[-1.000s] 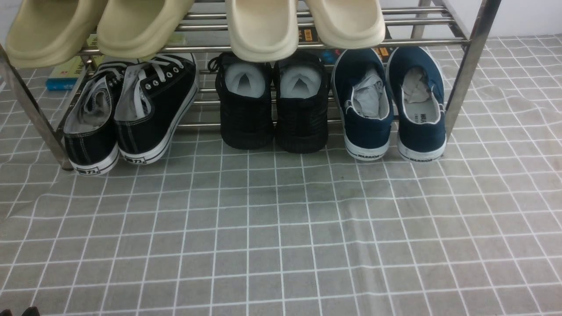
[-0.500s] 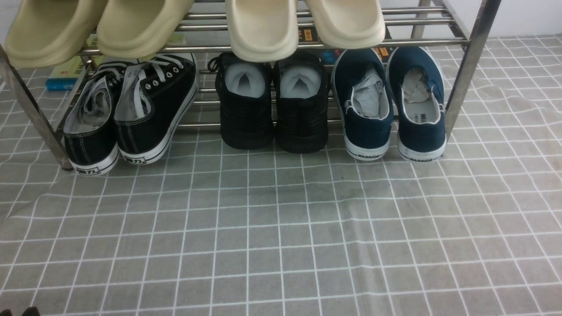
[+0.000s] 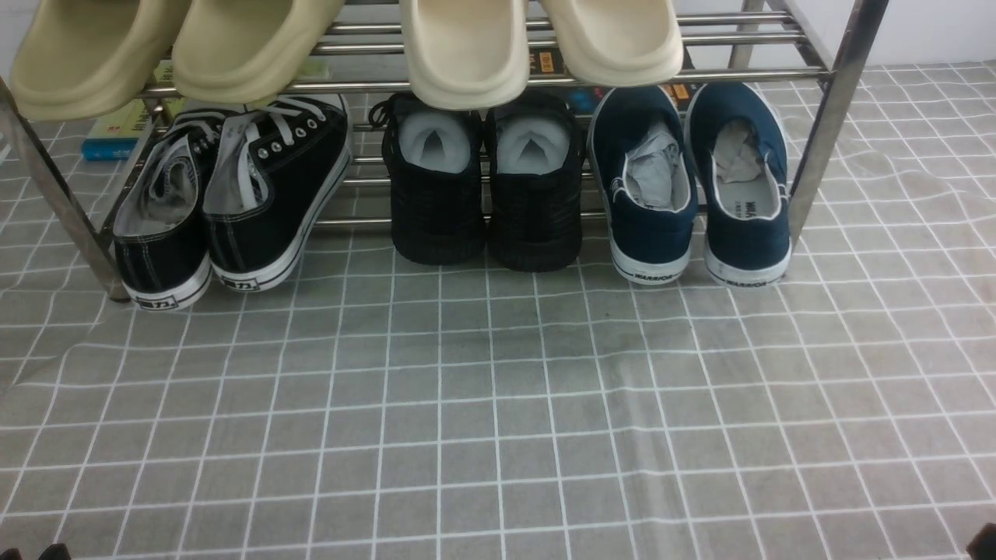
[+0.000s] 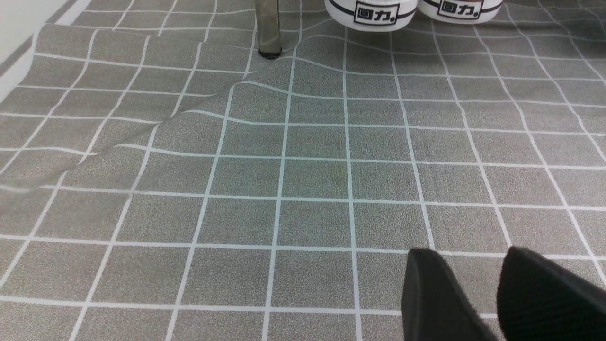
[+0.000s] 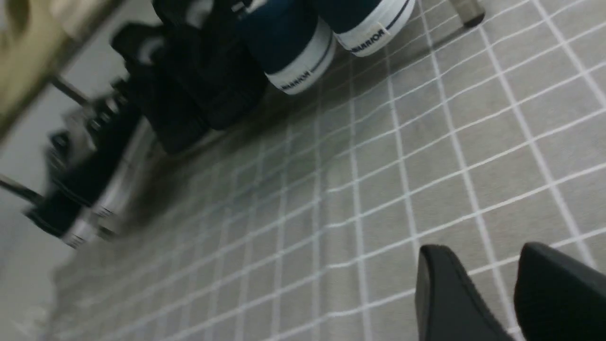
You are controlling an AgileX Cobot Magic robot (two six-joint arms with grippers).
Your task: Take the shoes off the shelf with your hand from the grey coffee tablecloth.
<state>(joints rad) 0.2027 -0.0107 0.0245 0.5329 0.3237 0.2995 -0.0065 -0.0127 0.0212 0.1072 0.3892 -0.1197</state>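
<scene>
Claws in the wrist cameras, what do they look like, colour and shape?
Both the left claw and the right claw show two matte black fingers with a fine grainy texture, broad bodies narrowing to rounded tips. No cables, markings or screws are visible on them.

Little of your robot is in view. The left end effector (image 4: 471,253) shows two matte black fingers (image 4: 435,298), broad and tapering to rounded tips, with a fine grainy surface. The right end effector (image 5: 483,248) has matching black fingers (image 5: 450,298), with a faint sheen along one edge. At the near right corner of the counter (image 3: 498,435), a dark sliver (image 3: 985,542) is too small to identify.
</scene>
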